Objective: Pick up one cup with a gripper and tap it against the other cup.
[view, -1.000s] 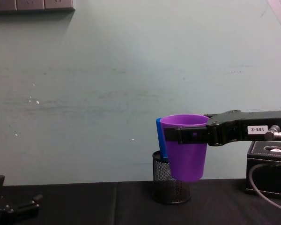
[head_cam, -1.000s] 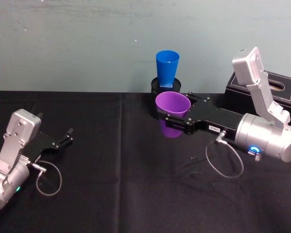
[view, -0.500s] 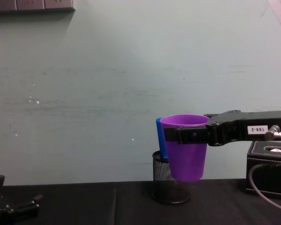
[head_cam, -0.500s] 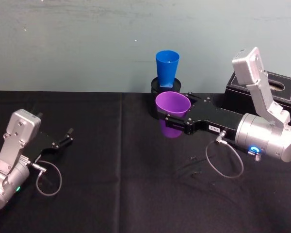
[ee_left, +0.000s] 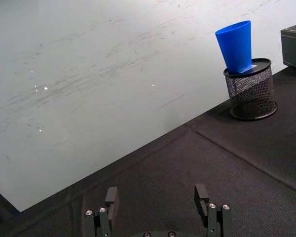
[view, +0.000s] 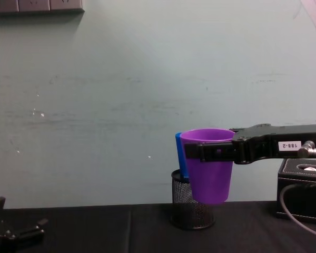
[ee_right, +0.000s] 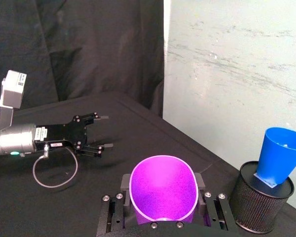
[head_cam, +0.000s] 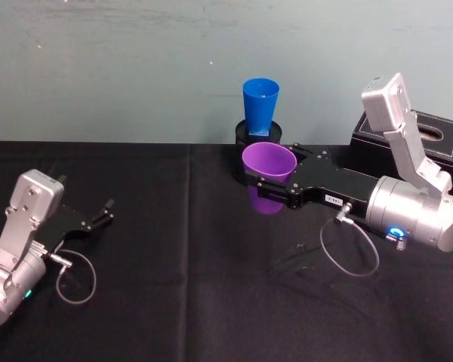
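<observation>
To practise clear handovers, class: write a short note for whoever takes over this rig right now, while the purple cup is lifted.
Right gripper: shut on the purple cup, holding it upright above the table.
Left gripper: open, idle, low at the table's left.
Blue cup: stands on the upturned mesh pen pot at the back, just behind the purple cup, with a gap between them.
Done: the pick-up.
Left: bring the purple cup across to tap the blue cup.
</observation>
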